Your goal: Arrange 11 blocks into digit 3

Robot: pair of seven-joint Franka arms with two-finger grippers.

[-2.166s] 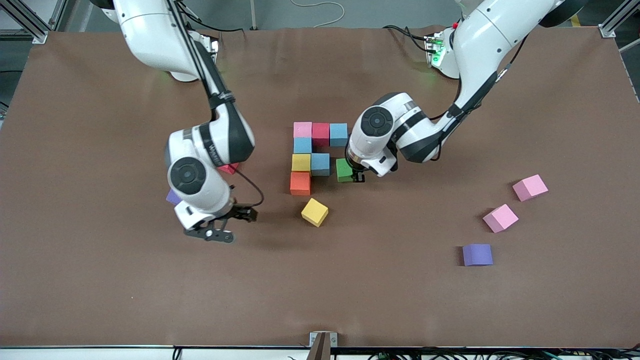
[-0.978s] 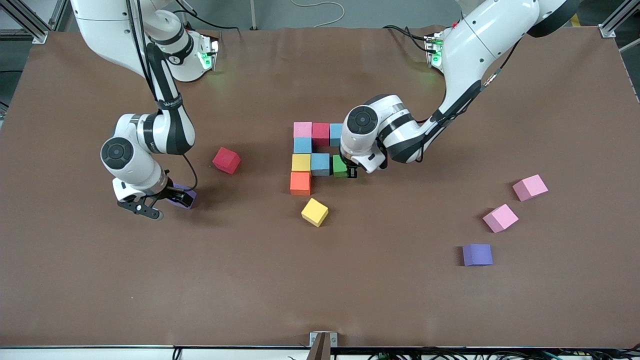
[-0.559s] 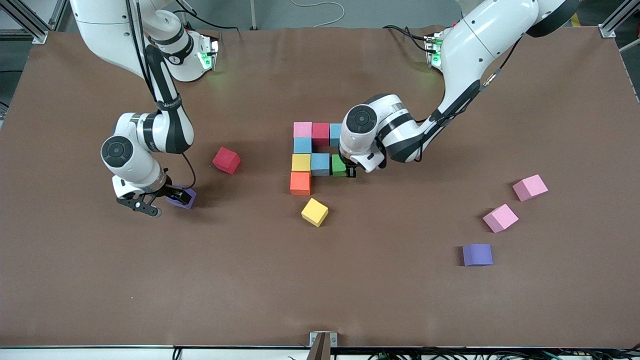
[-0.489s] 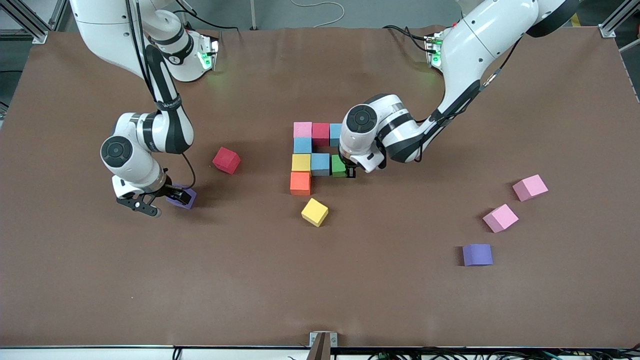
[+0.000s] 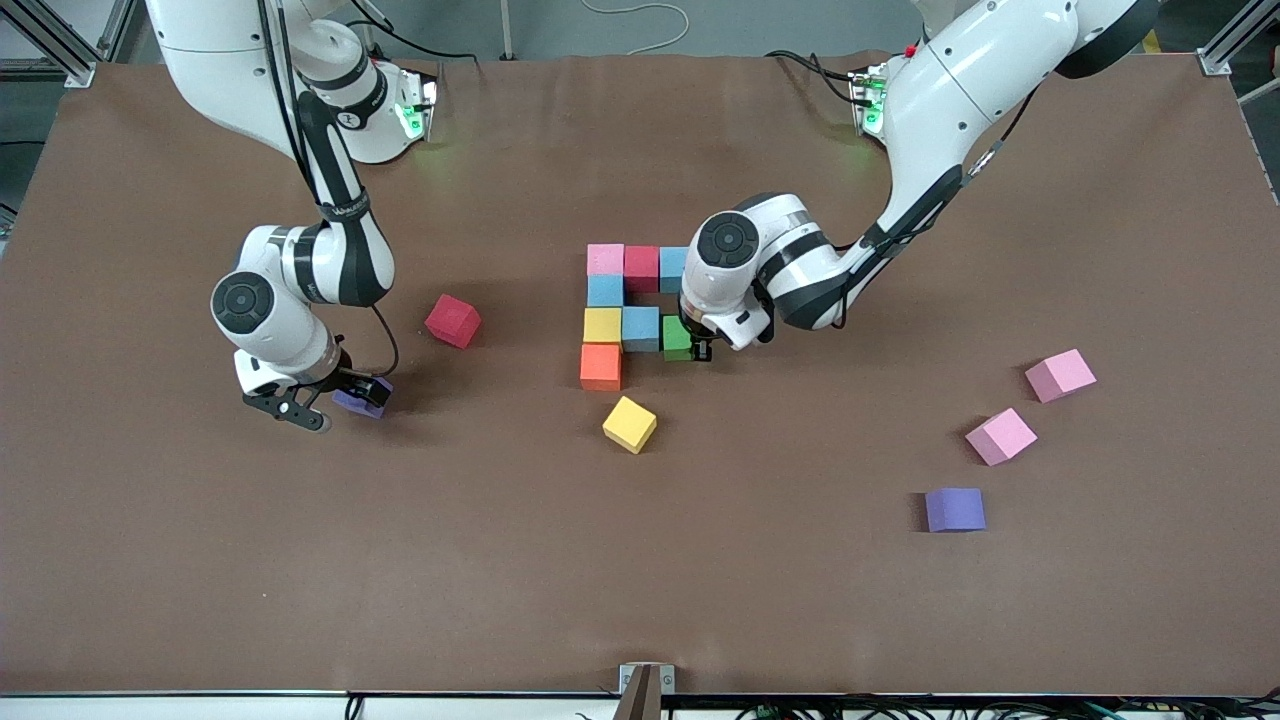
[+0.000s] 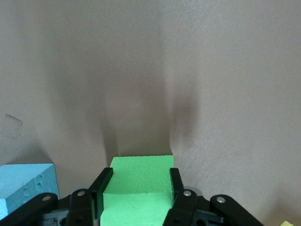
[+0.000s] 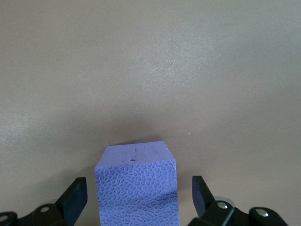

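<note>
Blocks sit grouped mid-table as a partial digit 3 [image 5: 632,310]: a pink block [image 5: 605,259], a red block [image 5: 641,265] and a light blue block [image 5: 674,266] form the bar farthest from the front camera; another light blue cube [image 5: 605,290] joins it to a yellow block [image 5: 602,325], a third light blue cube [image 5: 640,327] and a green block [image 5: 677,334]; an orange block [image 5: 600,366] lies nearest the camera (seven placed, plus the green).

The left gripper [image 5: 696,347] is clamped on the green block [image 6: 137,188], its fingers [image 6: 101,186] pressed to both sides, beside the light blue cube [image 6: 26,188].

The right gripper [image 5: 318,400] stands wide apart around a purple block [image 7: 137,183] toward the right arm's end, with gaps on both sides, gripping nothing.

Loose on the table [image 5: 640,560] are a tilted yellow cube [image 5: 629,424], a loose red cube [image 5: 452,321], two pink cubes [image 5: 1060,375] [image 5: 1000,436] and a second purple cube [image 5: 954,509].
</note>
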